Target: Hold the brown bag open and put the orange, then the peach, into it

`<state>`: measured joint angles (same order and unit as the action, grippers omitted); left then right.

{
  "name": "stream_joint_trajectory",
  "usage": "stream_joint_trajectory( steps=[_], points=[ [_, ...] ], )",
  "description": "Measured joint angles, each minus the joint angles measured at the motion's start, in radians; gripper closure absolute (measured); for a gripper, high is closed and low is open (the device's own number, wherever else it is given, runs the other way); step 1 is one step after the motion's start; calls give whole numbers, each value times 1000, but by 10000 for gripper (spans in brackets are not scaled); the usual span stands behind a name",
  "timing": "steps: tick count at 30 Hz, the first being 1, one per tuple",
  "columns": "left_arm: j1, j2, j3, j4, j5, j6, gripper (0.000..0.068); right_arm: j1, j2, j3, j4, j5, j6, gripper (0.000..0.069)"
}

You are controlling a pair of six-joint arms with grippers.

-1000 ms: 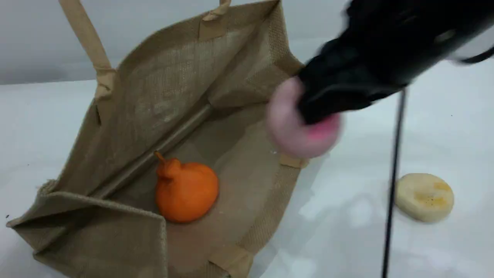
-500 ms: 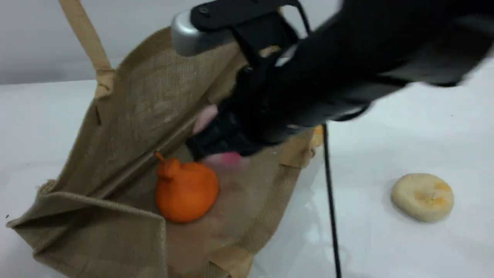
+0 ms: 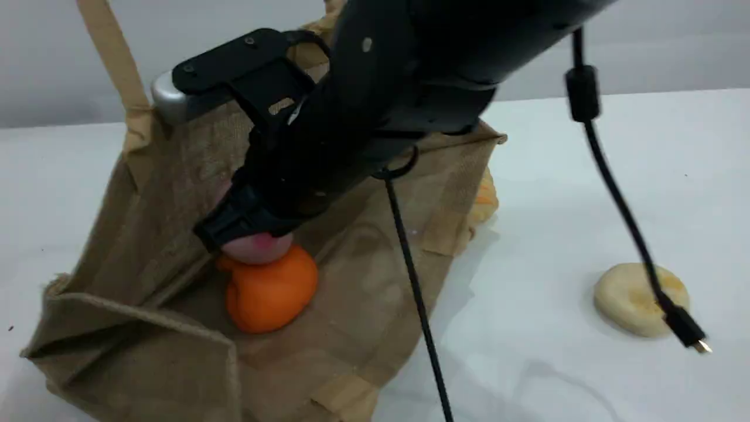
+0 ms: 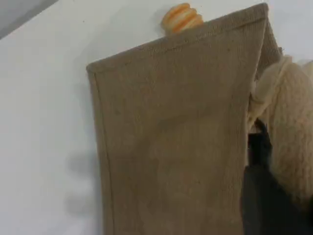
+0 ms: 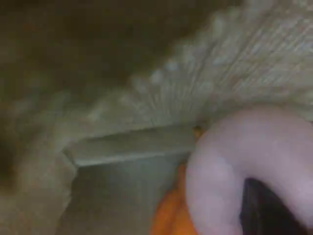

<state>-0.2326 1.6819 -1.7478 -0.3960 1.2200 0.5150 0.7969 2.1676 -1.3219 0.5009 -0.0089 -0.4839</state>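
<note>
**A:** What is the right gripper [image 3: 243, 237] doing?

**B:** Its jaws are clamped on the peach [image 3: 258, 249], a dusty pink ball. Only the lower part of the peach shows below the black fingers in the scene view. In the right wrist view one dark fingertip presses into its pale pink skin.

**A:** And what lies around that gripper?

**B:** Directly beneath it is the orange [image 3: 269, 290], lying on the floor of the brown bag [image 3: 363, 275]. The peach appears to touch the orange's top, though I cannot be sure it rests there. The gripper is well down inside the bag, with the woven walls rising around it.

**A:** How is the bag kept open?

**B:** One beige strap handle [image 3: 114, 64] rises up and to the gripper's left, out of the top of the scene view. The left gripper [image 4: 261, 147] is seen only as a dark fingertip against a pale strap at the bag's edge. It is closed, and I judge that it grips that strap.

**A:** So how far along is the task?

**B:** The orange is in. The peach is inside the bag but not yet let go, so releasing it is what remains, by my judgement.

**A:** Anything beyond the bag?

**B:** An orange-striped bread roll [image 3: 483, 199] peeks out just past the bag's wall to the right gripper's right. Farther that way a pale yellow disc [image 3: 636, 299] lies on the white table [image 3: 556, 176].
</note>
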Motion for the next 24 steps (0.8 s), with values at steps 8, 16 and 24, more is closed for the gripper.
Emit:
stream_joint_trajectory(
  steps=[8,16,24],
  points=[
    [0,0,0,0,1,0,610,-8,60,-55,3,40,1,642],
    [0,0,0,0,1,0,610,-9,59,-54,12,28,1,418],
    [0,0,0,0,1,0,610,-9,51,-54,12,9,-24,195]
  ],
)
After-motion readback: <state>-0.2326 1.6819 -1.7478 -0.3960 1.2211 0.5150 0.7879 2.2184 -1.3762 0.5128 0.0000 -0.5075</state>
